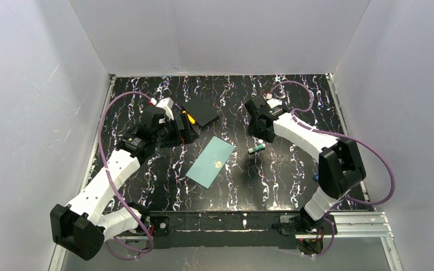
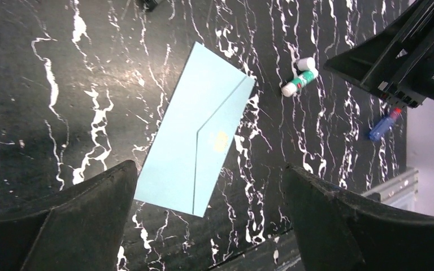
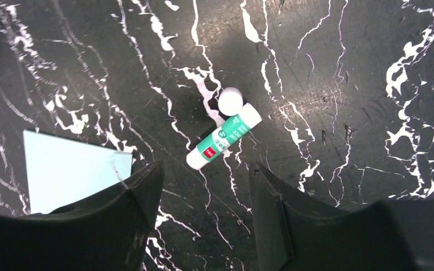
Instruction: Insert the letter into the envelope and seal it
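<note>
The pale teal envelope (image 1: pixel 211 162) lies flat on the black marbled table, slanted, with its flap down and its gold seal mark facing up. It also shows in the left wrist view (image 2: pixel 195 132) and, as one corner, in the right wrist view (image 3: pixel 70 172). The tan letter is not in view. My left gripper (image 1: pixel 187 131) is open and empty, held above the table up and left of the envelope; in its own view (image 2: pixel 210 169) the envelope's near end lies between the jaws. My right gripper (image 1: pixel 258 131) is open and empty above the glue stick (image 3: pixel 224 137).
The white and green glue stick (image 1: pixel 256 148) lies right of the envelope (image 2: pixel 299 79), with its loose white cap (image 3: pixel 230 101) beside it. A flat black square pad (image 1: pixel 206 116) lies behind the envelope. A small blue object (image 2: pixel 383 125) lies near the right arm's base.
</note>
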`<state>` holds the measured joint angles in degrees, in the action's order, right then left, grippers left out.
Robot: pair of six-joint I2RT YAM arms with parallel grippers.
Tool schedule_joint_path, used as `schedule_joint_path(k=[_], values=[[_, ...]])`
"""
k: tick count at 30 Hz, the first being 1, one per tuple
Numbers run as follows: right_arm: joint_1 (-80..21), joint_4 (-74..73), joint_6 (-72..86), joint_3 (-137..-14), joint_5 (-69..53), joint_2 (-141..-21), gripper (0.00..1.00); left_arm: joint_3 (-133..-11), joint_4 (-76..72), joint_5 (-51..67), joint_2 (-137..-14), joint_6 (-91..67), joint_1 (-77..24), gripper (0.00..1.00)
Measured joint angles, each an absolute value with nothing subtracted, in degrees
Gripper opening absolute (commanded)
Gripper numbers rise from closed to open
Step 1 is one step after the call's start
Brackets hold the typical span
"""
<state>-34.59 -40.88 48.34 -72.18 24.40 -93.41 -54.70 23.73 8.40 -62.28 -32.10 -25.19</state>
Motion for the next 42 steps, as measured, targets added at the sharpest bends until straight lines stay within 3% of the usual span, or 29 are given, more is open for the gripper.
schedule_joint_path(k=[2, 11, 23, 27, 32, 37, 42], values=[[-34.2, -41.0, 51.0, -72.2, 24.4, -95.2, 0.58, -54.7, 23.7, 6.6, -62.0, -31.9, -25.1, 0.98], [-33.5, -41.1, 58.9, -71.0, 23.6, -101.8, 0.51, -52.8, 24.3, 3.7, -62.1, -32.0, -24.8, 0.98], [-33.2, -40.8, 64.0, -71.0, 24.2, -106.1, 0.48, -52.6, 24.5, 3.4, -62.4, -31.7, -23.3, 0.98], [-32.9, -41.0, 65.0, -71.0, 24.4, -106.7, 0.27, -52.6, 24.5, 3.4, -62.7, -31.7, -22.9, 0.98], [-32.6, -42.2, 66.1, -71.0, 25.5, -106.6, 0.15, -52.6, 24.4, 4.4, -63.1, -31.7, -22.2, 0.98], [-32.9, -44.6, 65.4, -70.9, 26.3, -102.8, 0.13, -52.6, 22.6, 9.7, -63.6, -31.3, -22.0, 0.97], [-35.6, -45.8, 64.0, -71.1, 26.4, -90.3, 0.13, -52.7, 17.0, 19.5, -65.3, -31.6, -22.0, 0.96]])
